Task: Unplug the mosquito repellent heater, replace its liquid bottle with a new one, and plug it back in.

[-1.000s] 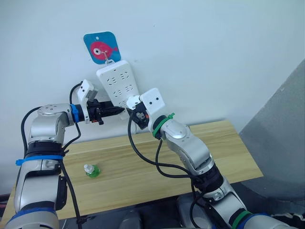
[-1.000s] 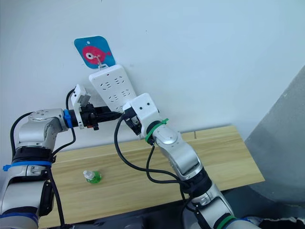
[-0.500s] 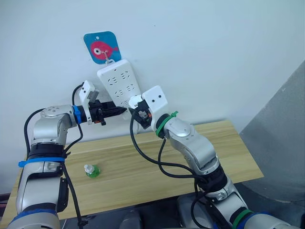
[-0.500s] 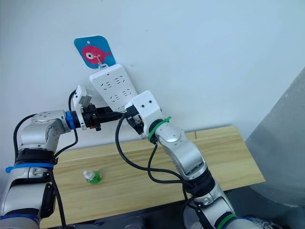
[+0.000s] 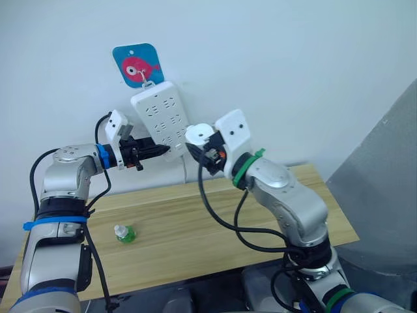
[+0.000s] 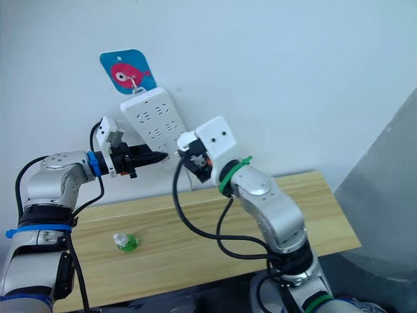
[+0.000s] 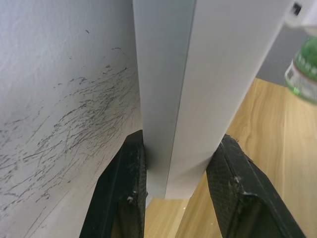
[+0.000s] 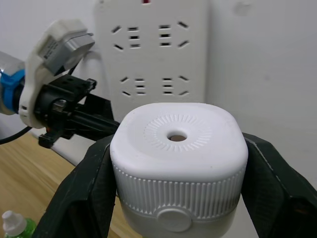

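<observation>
- Pale wall behind the bench (image 5: 195, 222) carries a hanging white power strip (image 5: 159, 117).
- White, rounded mosquito repellent heater (image 8: 178, 158), ribbed rim, centre hole, sits clamped between right gripper (image 8: 178, 198) fingers, just off the strip.
- Left gripper (image 7: 176, 191) pinches the strip's lower end.
- Green bottle (image 5: 124, 233) lies near the bench's left edge.

White heater (image 8: 178, 163), green bottle (image 5: 124, 233), white-capped

Both arms raised; left hand (image 5: 158, 151) clamped, right hand (image 8: 174, 196) gripping.
</observation>
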Controlling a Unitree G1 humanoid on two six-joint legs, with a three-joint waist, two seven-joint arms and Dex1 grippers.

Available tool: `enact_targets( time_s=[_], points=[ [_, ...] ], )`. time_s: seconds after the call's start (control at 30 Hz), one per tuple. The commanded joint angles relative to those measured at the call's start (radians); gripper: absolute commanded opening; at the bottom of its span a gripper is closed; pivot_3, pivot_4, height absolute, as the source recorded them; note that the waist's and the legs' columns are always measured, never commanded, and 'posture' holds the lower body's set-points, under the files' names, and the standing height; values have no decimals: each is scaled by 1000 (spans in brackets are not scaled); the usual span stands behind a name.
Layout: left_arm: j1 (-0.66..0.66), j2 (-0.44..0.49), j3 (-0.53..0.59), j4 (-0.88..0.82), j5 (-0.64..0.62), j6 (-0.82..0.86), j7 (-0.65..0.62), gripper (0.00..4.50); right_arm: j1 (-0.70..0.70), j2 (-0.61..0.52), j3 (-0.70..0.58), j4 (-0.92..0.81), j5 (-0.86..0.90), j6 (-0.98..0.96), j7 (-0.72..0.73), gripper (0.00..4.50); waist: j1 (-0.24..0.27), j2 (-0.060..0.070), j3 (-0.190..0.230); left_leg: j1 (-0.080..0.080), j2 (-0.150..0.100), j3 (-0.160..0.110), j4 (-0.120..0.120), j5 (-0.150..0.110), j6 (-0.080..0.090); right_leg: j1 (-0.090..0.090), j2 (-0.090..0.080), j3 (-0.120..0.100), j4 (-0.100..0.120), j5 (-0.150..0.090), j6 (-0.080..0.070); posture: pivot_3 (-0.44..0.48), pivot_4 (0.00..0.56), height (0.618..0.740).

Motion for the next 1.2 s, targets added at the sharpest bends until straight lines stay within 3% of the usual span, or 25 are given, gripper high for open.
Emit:
enact_targets(
  time_s=[0.03, 0.23, 0.4, 0.67, 0.87, 1.03, 1.2],
  points=[
    [36, 47, 55, 0, 1, -19, 30, 1306, 11, -19, -60, -84, 65, 2, 37, 2999, -12, 0, 0, 0, 0, 0, 0, 0, 0, 0, 0, 0, 0, 0, 0, -231, 116, 720],
    [151, 126, 108, -31, 6, -118, 31, 3145, 42, -81, -129, -109, 137, -1, 78, 2999, -38, 1, 0, 0, 2, 0, -6, 0, 0, -4, 0, 1, 0, 1, -1, -221, 102, 720],
    [212, 167, 201, -76, -8, -164, 98, 4500, 49, -94, -149, -116, 173, -10, 81, 2999, -37, -1, -1, -16, 1, -1, -3, 1, -2, -18, -3, 0, 2, 2, -2, -199, 96, 720],
    [388, 168, 312, -493, -166, 35, 151, 4500, 60, -44, -261, -126, 291, 26, 52, 2999, -16, -1, -2, -16, 2, 0, -2, 1, -2, -18, -3, 1, 3, 4, -2, -169, 95, 720],
    [497, 129, 332, -862, -430, 320, 250, 4500, 67, 31, -419, -165, 495, 105, -2, 2999, 5, -1, -2, -16, 3, 1, 0, 1, -2, -17, -3, 2, 3, 4, -1, -164, 95, 720],
    [508, 17, 257, -1042, -564, 418, 405, 4500, 48, 126, -532, -148, 664, 132, -134, 2999, 13, -1, -2, -15, 1, 1, 4, 1, -2, -16, -2, 2, 7, 4, -1, -177, 87, 720],
    [461, -175, 127, -1094, -541, 387, 586, 4500, 17, 178, -590, -117, 796, 113, -286, 2999, 14, 1, -5, -14, -1, 2, 5, 2, -2, -15, 0, 2, 8, 4, -1, -198, 83, 720]
  ],
)
